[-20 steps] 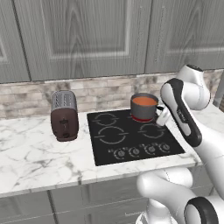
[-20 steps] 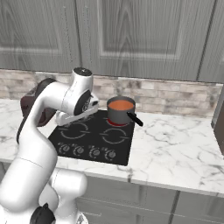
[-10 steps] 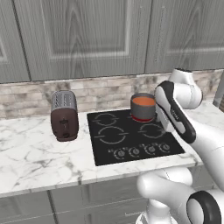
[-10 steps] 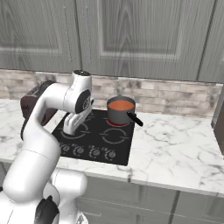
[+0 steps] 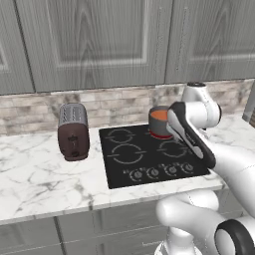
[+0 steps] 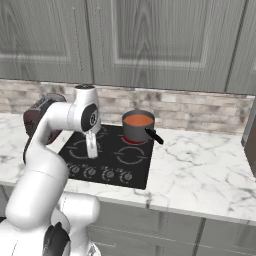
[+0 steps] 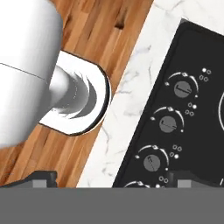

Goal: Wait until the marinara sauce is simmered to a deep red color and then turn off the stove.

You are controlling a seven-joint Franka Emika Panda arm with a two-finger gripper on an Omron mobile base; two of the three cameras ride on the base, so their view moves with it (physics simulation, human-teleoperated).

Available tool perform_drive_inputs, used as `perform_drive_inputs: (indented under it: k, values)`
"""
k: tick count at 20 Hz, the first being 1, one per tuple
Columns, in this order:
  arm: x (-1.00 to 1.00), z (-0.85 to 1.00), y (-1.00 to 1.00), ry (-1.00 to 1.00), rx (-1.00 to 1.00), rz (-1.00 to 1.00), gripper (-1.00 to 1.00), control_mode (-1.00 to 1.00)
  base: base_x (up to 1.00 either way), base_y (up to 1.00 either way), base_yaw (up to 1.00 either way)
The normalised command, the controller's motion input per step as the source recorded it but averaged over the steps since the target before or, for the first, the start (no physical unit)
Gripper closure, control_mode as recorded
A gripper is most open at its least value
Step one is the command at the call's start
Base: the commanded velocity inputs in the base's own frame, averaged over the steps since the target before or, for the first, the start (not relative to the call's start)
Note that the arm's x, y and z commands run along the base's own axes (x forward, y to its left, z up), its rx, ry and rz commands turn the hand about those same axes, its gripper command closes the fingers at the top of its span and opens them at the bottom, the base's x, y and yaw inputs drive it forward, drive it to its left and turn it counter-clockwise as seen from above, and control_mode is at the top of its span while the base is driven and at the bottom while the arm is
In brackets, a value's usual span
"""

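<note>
Hanging above the front part of the stove [image 6: 107,155], the pincer [image 6: 92,148] points down over the black glass, close to the row of knobs [image 6: 102,174], and touches nothing. Its jaws stand wide apart with nothing between them; in the hand view the two dark fingertips [image 7: 41,178] sit far apart at the lower corners, with the stove's [image 7: 183,113] front edge and three round knobs [image 7: 166,124] in sight between them, next to a strip of marble table [image 7: 127,96] and the wooden floor [image 7: 87,35] below.

The marinara sauce [image 6: 137,120] is a smooth orange-red surface inside a small grey saucepan [image 6: 137,131] on the back burner at the right of the cooktop, its black handle [image 6: 154,136] pointing toward the right front in the right base view. From the left base view the sauce [image 5: 160,115] shows just behind the arm's white elbow, at the rear of the stove [image 5: 149,157].

A brown-and-silver toaster [image 5: 73,132] stands on the marble table [image 5: 45,174] left of the cooktop, apart from it.
</note>
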Motion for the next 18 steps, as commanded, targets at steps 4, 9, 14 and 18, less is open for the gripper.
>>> perform_drive_inputs:
  k: [4,9,14,18]
  values:
    - [0.0,-0.32,-0.09,-0.05,-0.06,0.45,-1.0,-1.0,0.0,0.0,0.0]
    - [0.18,-0.28,-0.13,-0.01,-0.01,0.2,-1.0,-1.0,0.0,0.0,0.0]
    - [0.48,-0.25,-0.11,0.0,0.0,0.07,-1.0,-1.0,0.0,0.0,0.0]
    - [0.51,-0.27,0.0,-0.01,0.0,0.05,-1.0,-1.0,0.0,0.0,0.0]
